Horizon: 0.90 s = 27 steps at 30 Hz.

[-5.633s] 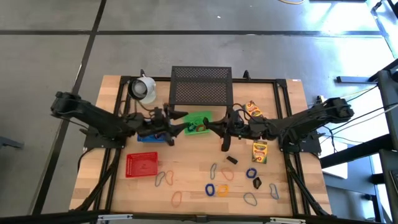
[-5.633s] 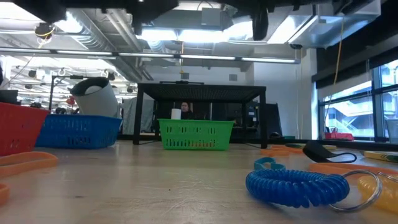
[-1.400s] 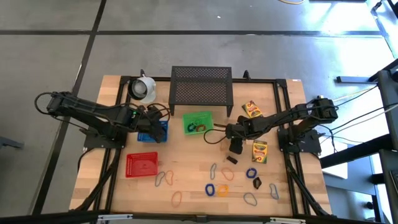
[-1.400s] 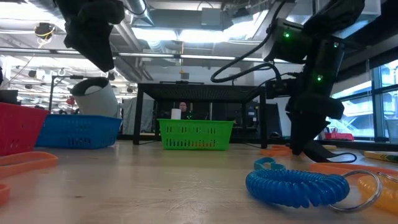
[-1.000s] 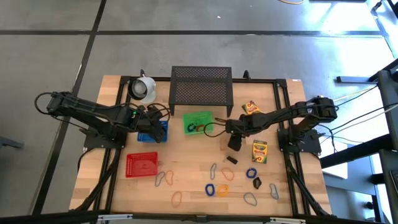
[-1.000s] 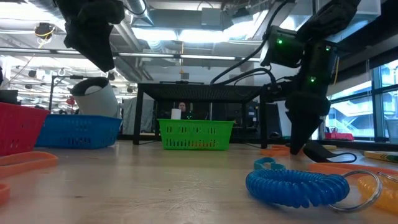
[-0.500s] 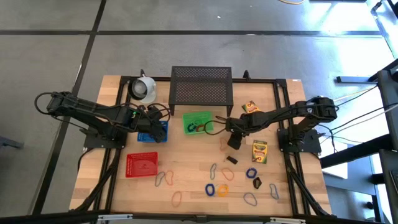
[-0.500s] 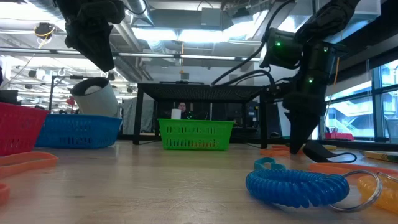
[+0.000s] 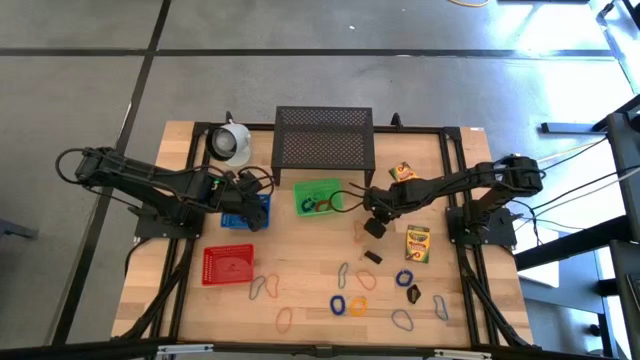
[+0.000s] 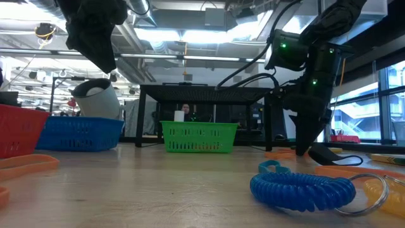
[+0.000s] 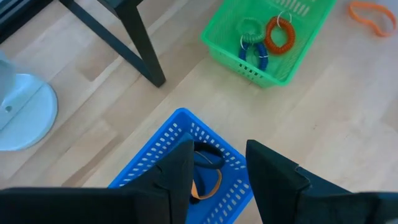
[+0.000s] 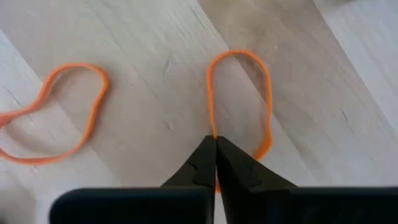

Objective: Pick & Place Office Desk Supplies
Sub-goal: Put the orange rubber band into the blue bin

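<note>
Now the right gripper [image 12: 216, 144] has pinched shut on an orange rubber band [image 12: 239, 99] lying on the table beside the green basket [image 9: 318, 197]. Next, lift it clear. The left gripper [image 11: 216, 165], fingers apart, hovers over the blue basket [image 11: 180, 163].

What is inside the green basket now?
In the green basket lie coiled loops: a green one, an orange one and a blue one. Whatever is under them or behind the near wall is hidden.
</note>
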Motion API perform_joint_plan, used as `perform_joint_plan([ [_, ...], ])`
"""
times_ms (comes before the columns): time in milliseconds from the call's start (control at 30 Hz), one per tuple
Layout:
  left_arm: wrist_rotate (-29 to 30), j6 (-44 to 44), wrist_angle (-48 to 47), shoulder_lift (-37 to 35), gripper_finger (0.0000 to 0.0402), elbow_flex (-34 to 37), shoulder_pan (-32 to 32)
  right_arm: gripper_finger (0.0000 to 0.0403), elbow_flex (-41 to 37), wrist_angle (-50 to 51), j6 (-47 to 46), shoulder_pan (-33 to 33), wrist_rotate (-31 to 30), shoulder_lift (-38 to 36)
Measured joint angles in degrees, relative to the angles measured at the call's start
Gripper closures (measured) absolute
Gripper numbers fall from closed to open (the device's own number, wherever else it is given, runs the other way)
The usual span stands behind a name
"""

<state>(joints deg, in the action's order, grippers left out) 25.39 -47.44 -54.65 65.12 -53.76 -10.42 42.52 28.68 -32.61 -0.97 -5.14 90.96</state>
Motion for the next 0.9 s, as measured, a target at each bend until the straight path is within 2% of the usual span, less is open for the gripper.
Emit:
perform_joint_plan([
  [200, 0.0, 1.0, 2.8, 0.0, 0.0261, 0.0, -2.6, 0.0399, -0.2, -0.1, -1.5, 3.7, 2.0, -6.2],
  [367, 0.0, 6.4, 11.3, 0.0, 0.0261, 0.0, -5.2, 0.0400, -0.2, -5.0, -2.6, 7.6, 2.0, -12.8],
  [633, 3.0, 21.8, 33.6, 0.0, 0.0253, 0.0, -5.7, 0.0400, 0.0, -26.3, -1.2, 10.8, 4.9, -18.6],
  [900, -5.5, 35.9, 49.0, 0.1, 0.0196, 0.0, -3.8, 0.0400, 0.0, -44.4, 0.1, 11.2, 7.8, -18.6],
])
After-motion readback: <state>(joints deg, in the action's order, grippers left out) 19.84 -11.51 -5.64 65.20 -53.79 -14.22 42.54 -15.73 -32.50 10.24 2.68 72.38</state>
